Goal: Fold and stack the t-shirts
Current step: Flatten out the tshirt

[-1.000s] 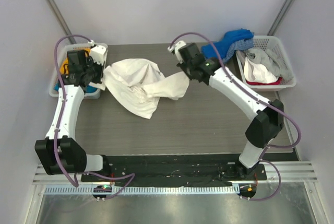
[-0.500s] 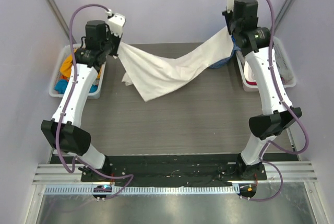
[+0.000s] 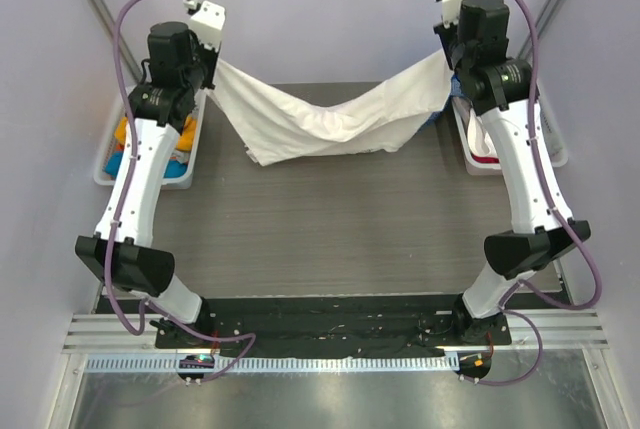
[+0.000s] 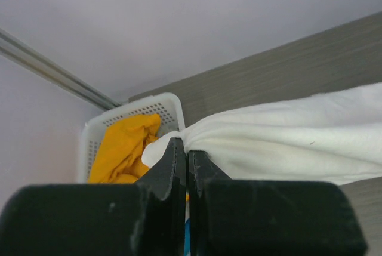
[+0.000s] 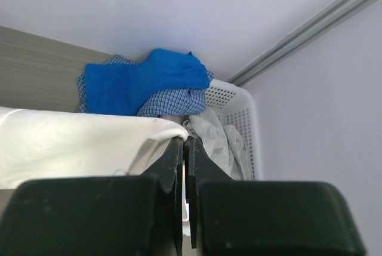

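Pinched shut, my left gripper point(image 4: 184, 148) has one corner of the white t-shirt point(image 3: 320, 119) clamped between its fingertips. My right gripper point(image 5: 182, 142) is closed the same way on the opposite corner. Both arms are raised high and spread wide, so the shirt hangs between the two hands like a hammock and sags in the middle. It runs inward from each gripper, with a looser flap trailing below the left one. I cannot tell whether the lower edge brushes the table point(image 3: 330, 239) or hangs just clear of it.

The cloth is plain white and creased, bunched into a rope where each gripper bites and wider towards the middle. No print shows on the side I can see.

By my reading we are partway through the task. The blue shirt lies folded on the blue-checked one, in a stack by the right basket. This next shirt is only being stretched out, so laying it flat and making the folds are both ahead.

Below and behind my left gripper, the orange shirt point(image 4: 122, 145) lies crumpled in the left basket point(image 4: 149, 108). Beyond my right gripper, the blue shirt point(image 5: 143, 80) and blue-checked shirt point(image 5: 173, 101) lie stacked at the rim of the right basket point(image 5: 239, 107). The grey shirt point(image 5: 215, 136) lies inside that basket, so it and the orange one are waiting too.
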Available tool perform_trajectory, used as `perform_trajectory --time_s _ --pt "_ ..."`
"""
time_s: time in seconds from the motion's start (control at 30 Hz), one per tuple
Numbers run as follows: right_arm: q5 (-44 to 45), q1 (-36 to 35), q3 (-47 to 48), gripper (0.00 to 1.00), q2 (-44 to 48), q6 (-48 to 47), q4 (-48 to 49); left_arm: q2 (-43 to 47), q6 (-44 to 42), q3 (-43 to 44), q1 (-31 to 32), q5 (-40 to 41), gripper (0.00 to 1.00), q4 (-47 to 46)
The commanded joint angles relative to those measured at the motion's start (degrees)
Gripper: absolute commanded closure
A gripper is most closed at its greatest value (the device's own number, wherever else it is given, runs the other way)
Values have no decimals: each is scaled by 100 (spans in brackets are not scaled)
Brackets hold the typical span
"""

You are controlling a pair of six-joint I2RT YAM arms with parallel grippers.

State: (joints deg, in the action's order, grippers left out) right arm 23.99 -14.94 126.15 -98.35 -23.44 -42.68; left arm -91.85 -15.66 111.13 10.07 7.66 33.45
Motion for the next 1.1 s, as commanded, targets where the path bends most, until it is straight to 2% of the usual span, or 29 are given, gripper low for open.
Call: perform_trajectory --time_s 0.0,0.1,0.2,0.37,0.4,0.53,0.73,0.9,1.07 --pt "-52 -9 -493 99 1131 -29 163 606 -200 -774 127 -203 100 30" --pt "-114 -9 -784 99 1475 -3 172 1107 -236 -1355 259 -230 100 21" --pt "-96 -18 -829 99 1827 -20 163 1538 -122 -1550 382 -230 100 144" --pt "-78 -9 -539 99 2064 6 146 1969 317 -1182 417 -721 100 582" --pt "-96 -18 -417 99 2091 15 119 2083 344 -1034 409 -1105 100 662" --pt "-122 -18 -179 99 2328 41 119 2434 135 -926 417 -1775 100 1040" --pt "18 -9 498 99 2408 -20 137 2953 -165 -971 426 -1811 100 1119" --pt "150 -18 472 99 2347 -73 540 2682 -113 -461 426 -1619 100 988" --pt "203 -18 437 99 1925 -126 682 2120 -306 -469 426 -1067 100 514"
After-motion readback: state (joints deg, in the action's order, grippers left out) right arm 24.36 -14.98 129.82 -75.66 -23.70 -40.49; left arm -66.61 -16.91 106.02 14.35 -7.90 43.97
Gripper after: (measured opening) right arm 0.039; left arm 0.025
